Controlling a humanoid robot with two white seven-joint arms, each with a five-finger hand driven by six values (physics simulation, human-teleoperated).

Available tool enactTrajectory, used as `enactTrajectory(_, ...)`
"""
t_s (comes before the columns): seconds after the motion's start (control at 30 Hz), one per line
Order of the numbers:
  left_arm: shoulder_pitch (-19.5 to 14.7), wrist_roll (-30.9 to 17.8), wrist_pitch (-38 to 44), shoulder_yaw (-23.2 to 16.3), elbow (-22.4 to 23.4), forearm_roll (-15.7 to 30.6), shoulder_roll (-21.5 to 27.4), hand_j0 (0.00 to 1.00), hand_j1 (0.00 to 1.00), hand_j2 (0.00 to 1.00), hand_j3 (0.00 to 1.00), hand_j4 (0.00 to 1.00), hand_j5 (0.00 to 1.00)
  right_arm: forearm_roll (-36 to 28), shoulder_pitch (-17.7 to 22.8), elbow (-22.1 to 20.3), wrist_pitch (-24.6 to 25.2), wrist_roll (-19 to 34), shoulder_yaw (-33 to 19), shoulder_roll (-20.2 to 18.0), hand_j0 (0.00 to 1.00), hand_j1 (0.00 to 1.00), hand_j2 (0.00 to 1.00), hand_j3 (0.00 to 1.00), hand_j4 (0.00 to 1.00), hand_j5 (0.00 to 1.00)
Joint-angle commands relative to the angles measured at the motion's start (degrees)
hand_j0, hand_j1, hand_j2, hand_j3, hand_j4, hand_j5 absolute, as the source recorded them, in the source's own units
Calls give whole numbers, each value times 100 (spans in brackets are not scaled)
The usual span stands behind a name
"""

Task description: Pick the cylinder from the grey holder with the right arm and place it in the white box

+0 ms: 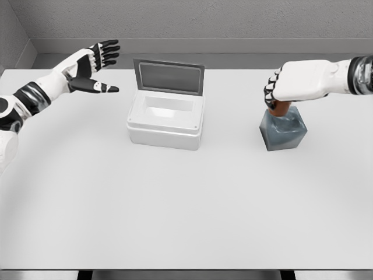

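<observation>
Head view shows our right hand [278, 87] curled round the brown cylinder [281, 108], which is lifted out above the grey holder [284, 129], well right of the white box [166, 118]. How firm that grip is, we can't quite tell. The cylinder is clear and can no longer jam or drag the holder along. Our left hand [93, 65] hangs spread and empty, far left. White table [186, 204], lid up on the box, grey wall [233, 17] behind.
</observation>
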Motion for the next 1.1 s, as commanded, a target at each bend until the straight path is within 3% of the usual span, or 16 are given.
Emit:
enactTrajectory(0.0,0,0,8,-1,38,19,-36,100,100,100,100,100,100,-13,-9,-10,13,-2,-11,62,52,52,52,52,52,52)
enactTrajectory(1.07,-79,0,-9,-36,205,37,-71,100,100,100,100,100,100,31,-123,-10,13,-2,7,1196,52,52,52,52,52,52)
